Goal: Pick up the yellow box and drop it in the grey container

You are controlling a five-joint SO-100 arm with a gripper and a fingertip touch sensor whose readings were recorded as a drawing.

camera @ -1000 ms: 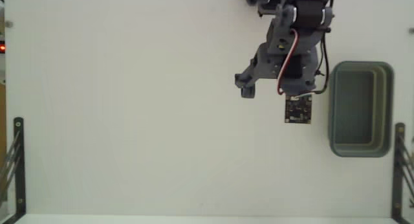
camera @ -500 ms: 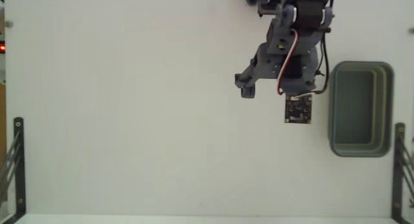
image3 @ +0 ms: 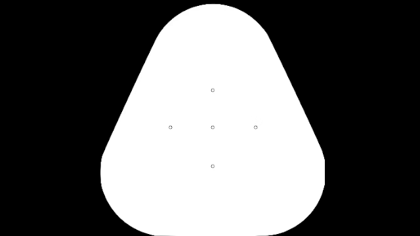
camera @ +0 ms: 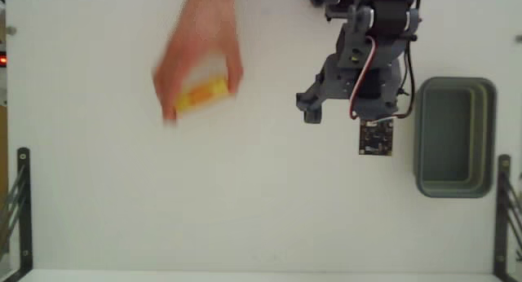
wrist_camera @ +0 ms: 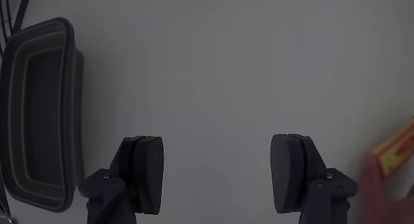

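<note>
A blurred human hand (camera: pixel 196 46) holds the yellow box (camera: pixel 204 93) over the white table, left of the arm in the fixed view. In the wrist view the yellow box (wrist_camera: pixel 398 148) shows at the far right edge with a red mark, partly covered by the blurred hand (wrist_camera: pixel 378 179). My gripper (camera: pixel 341 111) hangs near the top right, well apart from the box. In the wrist view my gripper (wrist_camera: pixel 220 146) is open, with only bare table between its fingers. The grey container (camera: pixel 454 85) lies right of the arm; in the wrist view the container (wrist_camera: pixel 71 120) is at the left.
Black metal brackets stand at the lower left edge (camera: pixel 20 200) and the lower right edge (camera: pixel 504 209) of the table. A small red light (camera: pixel 2 60) glows at the left border.
A hand holding the yellow box has come into view over the upper left part of the table. The arm and the container have not moved.
</note>
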